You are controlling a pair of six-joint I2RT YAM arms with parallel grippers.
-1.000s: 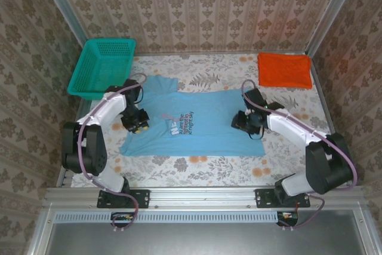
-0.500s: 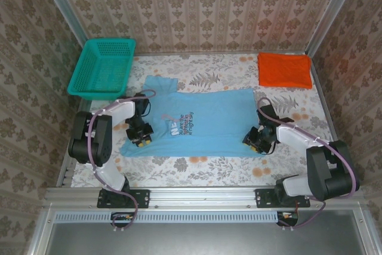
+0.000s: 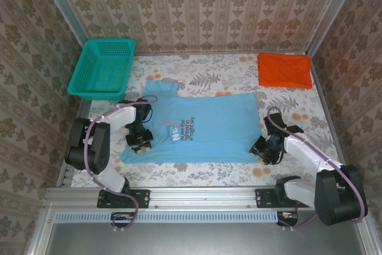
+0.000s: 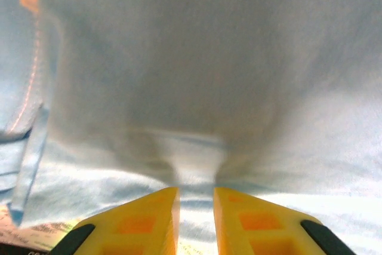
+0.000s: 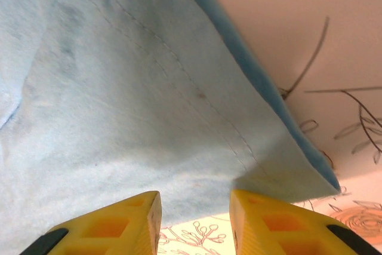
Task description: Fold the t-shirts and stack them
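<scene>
Right wrist, soft blue t-shirt, stitched hem, pointed corner

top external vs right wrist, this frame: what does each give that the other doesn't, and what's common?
Top external: the layout. The light blue shirt lies spread mid-table, the orange shirt is a flat rectangle at the far right, the teal basket sits far left, and the left pincer is on the blue shirt's left end.
Right wrist: close detail. It gives the stitched hem line and the yellow fingers, which stand apart with the floral table cover in the gap.
Both: blue shirt, right pincer at its near right corner, floral cover.
</scene>
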